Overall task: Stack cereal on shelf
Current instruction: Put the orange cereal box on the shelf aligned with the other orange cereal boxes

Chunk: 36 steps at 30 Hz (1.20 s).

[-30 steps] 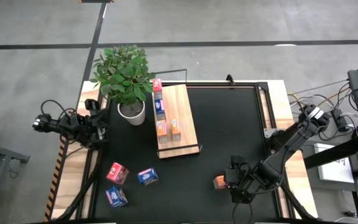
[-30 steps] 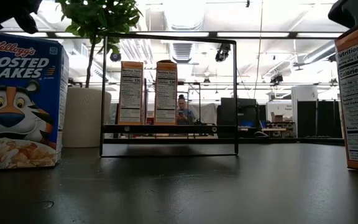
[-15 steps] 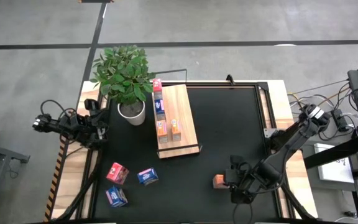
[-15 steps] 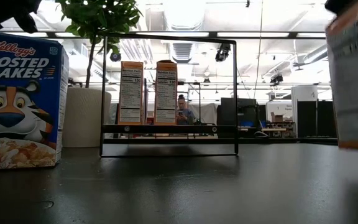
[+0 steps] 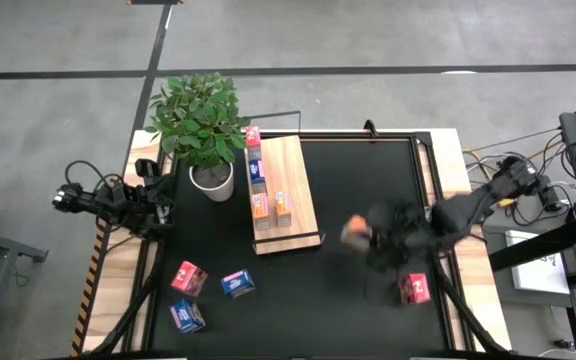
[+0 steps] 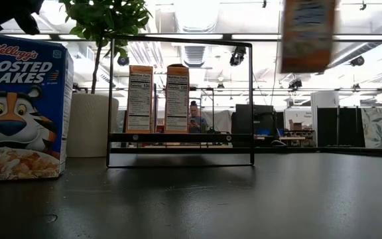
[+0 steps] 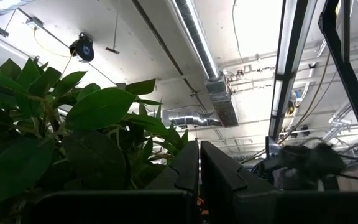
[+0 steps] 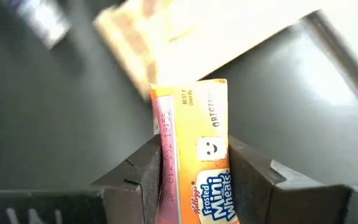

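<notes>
Landmark: the shelf, a light-wood board with a thin black wire frame, is lying on the black tabletop; every place below is given relative to it.

Right gripper: it is clamping an orange Frosted Mini-Wheats box between its two dark fingers, which are pressing on the box's broad faces. In the high view the gripper is appearing as a blur just off the shelf's front corner, on the side away from the potted plant.

Carried box: it is hanging in the air, clear of the tabletop, and showing high up in the low view above and beside the wire frame.

Left gripper: its fingers are pressed together with nothing between them; the arm is waiting beyond the potted plant, on the far side from the shelf.

Done so far: several small boxes are standing on the shelf, a row along the plant-side edge and an orange one just beside that row.

Left to do: three boxes are lying on the tabletop off the shelf's front end toward the left arm, namely a pink-red one and two blue ones; another pink-red box is lying well apart from the shelf, past the right gripper.

Judgement: the task is appearing roughly half finished, with one box in transit.
</notes>
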Each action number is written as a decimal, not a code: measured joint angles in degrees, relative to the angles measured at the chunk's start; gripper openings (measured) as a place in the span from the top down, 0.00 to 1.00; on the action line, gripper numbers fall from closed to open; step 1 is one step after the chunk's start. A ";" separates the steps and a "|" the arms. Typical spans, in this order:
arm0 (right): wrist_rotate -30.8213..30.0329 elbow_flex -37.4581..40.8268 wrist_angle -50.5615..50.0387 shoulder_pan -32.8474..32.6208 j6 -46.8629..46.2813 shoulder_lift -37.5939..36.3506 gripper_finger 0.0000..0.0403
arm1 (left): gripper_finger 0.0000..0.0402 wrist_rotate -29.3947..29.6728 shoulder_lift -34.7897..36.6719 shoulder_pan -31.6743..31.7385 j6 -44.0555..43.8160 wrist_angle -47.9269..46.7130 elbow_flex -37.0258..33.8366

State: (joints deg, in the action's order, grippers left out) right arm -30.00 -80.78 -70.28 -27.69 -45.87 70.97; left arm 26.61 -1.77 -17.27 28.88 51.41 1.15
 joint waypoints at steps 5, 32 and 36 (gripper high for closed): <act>-2.24 -1.63 1.42 10.24 3.76 -2.73 0.65 | 1.00 0.00 0.01 0.01 0.00 -0.01 0.00; -1.23 -3.99 19.67 32.38 25.51 13.97 0.67 | 1.00 -0.04 -0.01 -0.01 -0.04 -0.41 0.00; -0.59 -5.95 19.68 32.35 22.21 15.61 0.67 | 1.00 -0.07 -0.01 0.01 1.50 0.18 0.00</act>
State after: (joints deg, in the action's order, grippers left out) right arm -30.59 -86.73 -50.60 4.67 -23.66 86.58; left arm 26.54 -1.78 -17.26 30.38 51.59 1.15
